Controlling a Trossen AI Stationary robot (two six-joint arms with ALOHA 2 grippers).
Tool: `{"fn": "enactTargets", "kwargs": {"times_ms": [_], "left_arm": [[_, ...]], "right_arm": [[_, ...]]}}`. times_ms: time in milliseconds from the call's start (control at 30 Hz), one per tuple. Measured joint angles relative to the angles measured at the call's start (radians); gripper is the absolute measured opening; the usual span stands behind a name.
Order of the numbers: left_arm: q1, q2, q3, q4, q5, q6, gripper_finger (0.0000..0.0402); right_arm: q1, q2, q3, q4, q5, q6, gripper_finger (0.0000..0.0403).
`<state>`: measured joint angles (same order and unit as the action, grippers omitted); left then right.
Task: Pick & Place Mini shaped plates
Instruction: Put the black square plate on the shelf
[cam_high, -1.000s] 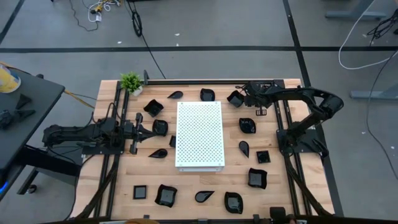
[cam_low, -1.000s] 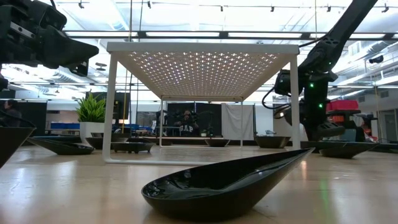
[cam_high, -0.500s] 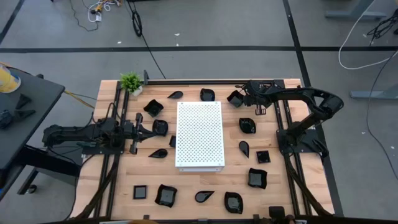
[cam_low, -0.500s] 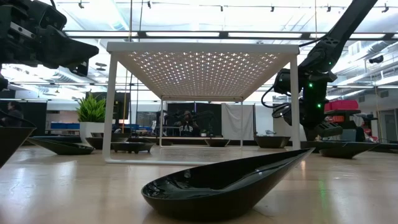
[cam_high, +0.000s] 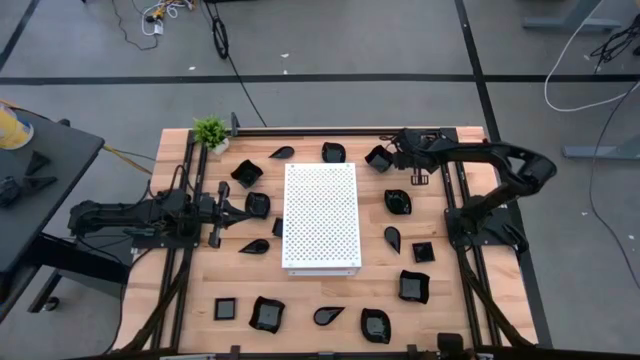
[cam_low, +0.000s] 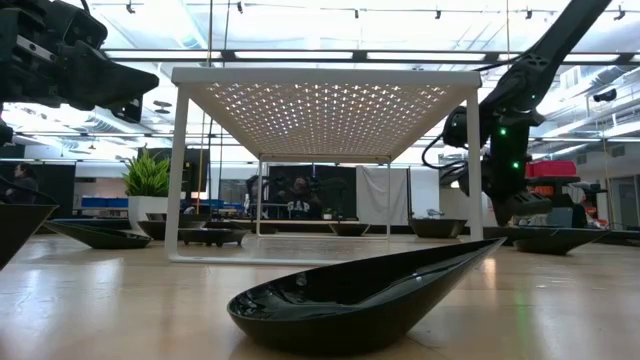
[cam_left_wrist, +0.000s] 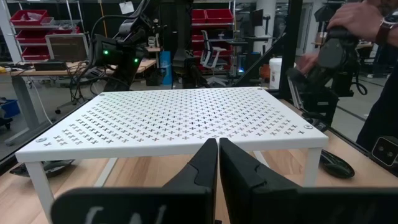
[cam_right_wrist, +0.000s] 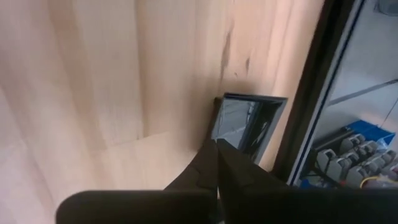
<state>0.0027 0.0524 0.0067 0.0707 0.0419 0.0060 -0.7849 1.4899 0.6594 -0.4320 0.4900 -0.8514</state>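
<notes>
Several glossy black mini shaped plates lie around a white perforated board (cam_high: 320, 215). At the table's far right, my right gripper (cam_high: 391, 155) slants down, shut and empty just above a small square plate (cam_high: 378, 157) that lies beside the black frame rail. In the right wrist view that plate (cam_right_wrist: 245, 124) shows just past the fingertips. My left gripper (cam_left_wrist: 218, 149) is shut and level at the table's left side (cam_high: 245, 209), pointing at the board and holding nothing. In the low view, a teardrop plate (cam_low: 360, 295) rests on its underside close to the camera. My right gripper holds nothing between its two fingers. They come slanting down from the table's right. The fingertips hide the square plate's near corner. The plate lies on the wood.
A small potted plant (cam_high: 211, 131) stands at the far left corner. Black frame rails (cam_high: 455, 215) run along both sides of the table. A person's hand (cam_left_wrist: 354, 18) shows beyond the table's near side. Bare wood lies between the plates.
</notes>
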Motion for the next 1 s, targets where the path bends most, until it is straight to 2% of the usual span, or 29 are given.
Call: {"fn": "enactTargets", "kwargs": {"times_ms": [267, 567, 800, 1000], "left_arm": [[0.000, 0.000, 0.000, 0.000, 0.000, 0.000, 0.0021], [0.000, 0.000, 0.000, 0.000, 0.000, 0.000, 0.0021], [0.000, 0.000, 0.000, 0.000, 0.000, 0.000, 0.0021], [0.000, 0.000, 0.000, 0.000, 0.000, 0.000, 0.0021]], "right_arm": [[-0.004, -0.075, 0.000, -0.039, -0.039, 0.079, 0.0011], [-0.034, -0.080, 0.046, -0.134, -0.144, 0.137, 0.0081], [-0.056, -0.056, 0.067, -0.132, -0.143, 0.136, 0.0140], [-0.056, -0.003, 0.067, -0.112, -0.137, 0.126, 0.0165]]}}
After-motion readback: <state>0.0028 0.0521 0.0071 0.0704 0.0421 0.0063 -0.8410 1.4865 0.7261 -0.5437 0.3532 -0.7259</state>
